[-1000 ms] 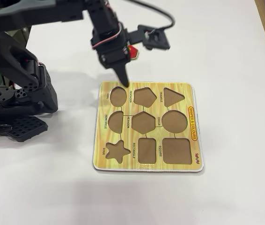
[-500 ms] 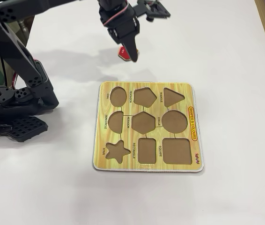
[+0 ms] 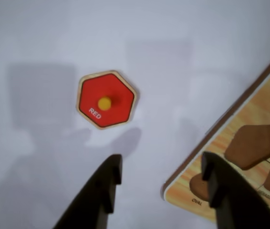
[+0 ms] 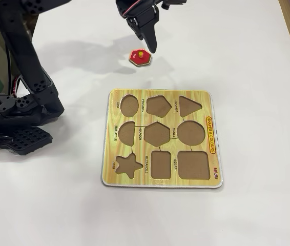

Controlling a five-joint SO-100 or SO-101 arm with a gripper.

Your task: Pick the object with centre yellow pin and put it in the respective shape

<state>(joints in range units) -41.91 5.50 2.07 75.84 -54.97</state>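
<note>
While the red hexagon piece (image 3: 106, 99) lies untouched on the white table (image 4: 247, 56), apart from the puzzle board (image 4: 212, 177), nothing's done yet — grasp, carry and placing all remain. The gripper (image 3: 161, 179) hovers near it, jaws wide and empty. Every board recess is vacant — hexagon slot (image 4: 157, 133) included.
</note>
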